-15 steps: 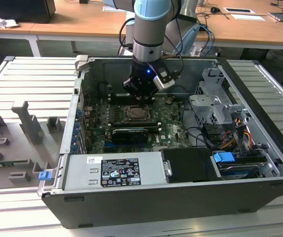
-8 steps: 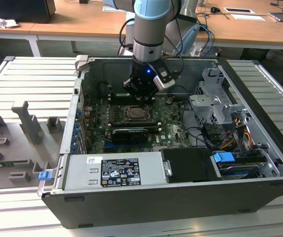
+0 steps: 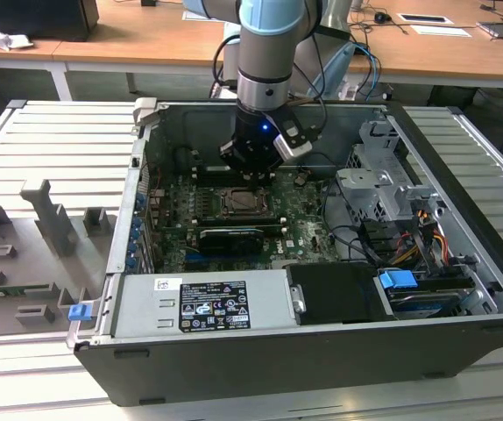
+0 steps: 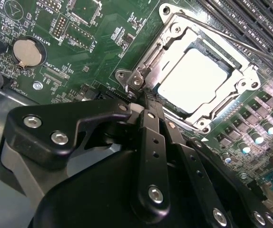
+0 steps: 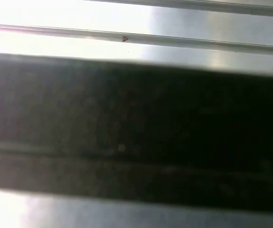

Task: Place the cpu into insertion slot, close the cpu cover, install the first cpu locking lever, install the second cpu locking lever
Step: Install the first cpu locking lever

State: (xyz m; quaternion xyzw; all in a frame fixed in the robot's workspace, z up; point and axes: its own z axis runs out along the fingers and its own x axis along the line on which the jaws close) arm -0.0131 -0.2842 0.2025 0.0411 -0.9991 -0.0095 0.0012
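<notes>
Cpu point(image 4: 190, 80) just beyond closed fingers point(image 4: 148, 116)

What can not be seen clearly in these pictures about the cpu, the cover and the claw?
- Claw: in the second wrist view its tips meet at the cover's corner; what they touch is hidden by the claw itself.
- Cpu: glare washes out its top.
- Cpu cover: whether the levers are latched is unclear.
- Insertion slot: too small in the exterior view.
- First wrist view: a blurred dark band, unidentifiable.

Open from above over the socket point(image 3: 238, 203); hemmed by case walls point(image 3: 146, 158), drive cage point(image 3: 383, 189) and cables point(image 3: 357, 241) at the exterior view's right, memory slots point(image 4: 250, 23) just beside.
</notes>
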